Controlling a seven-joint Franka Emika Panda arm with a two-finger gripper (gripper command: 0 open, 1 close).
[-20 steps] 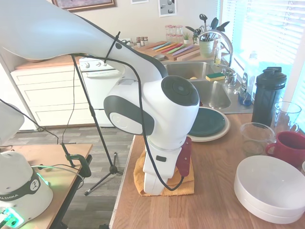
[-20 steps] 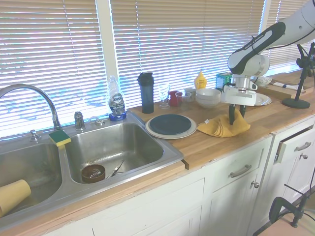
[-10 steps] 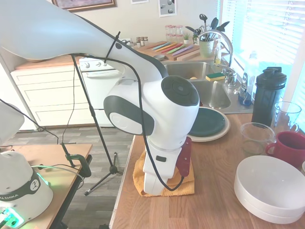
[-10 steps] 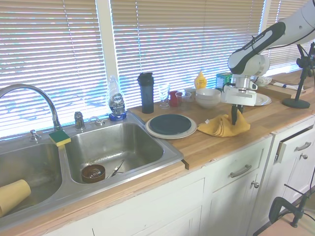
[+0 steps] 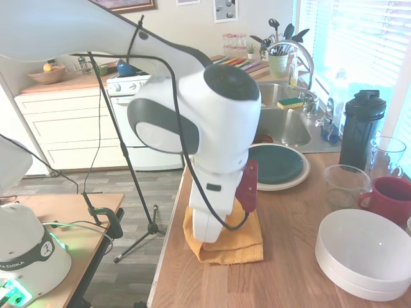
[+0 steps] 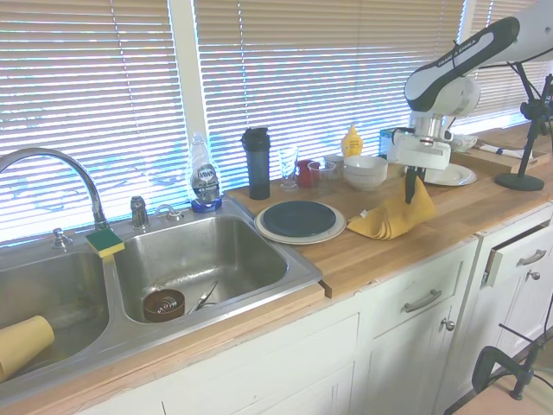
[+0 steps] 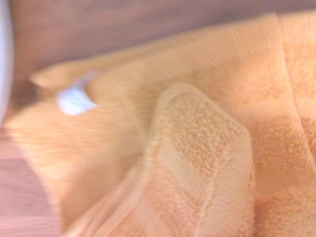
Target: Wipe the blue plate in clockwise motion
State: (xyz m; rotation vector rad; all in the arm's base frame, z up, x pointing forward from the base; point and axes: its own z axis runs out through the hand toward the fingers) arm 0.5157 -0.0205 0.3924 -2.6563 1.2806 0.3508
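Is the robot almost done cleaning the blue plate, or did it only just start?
Only just started. Done: the tool has pinched the yellow cloth and pulled one part up into a peak, while the rest lies on the wooden counter. In hand: lifting the cloth. Left: carrying it over to the blue plate, which sits untouched on the cream plate beside the sink, then wiping it in clockwise circles.
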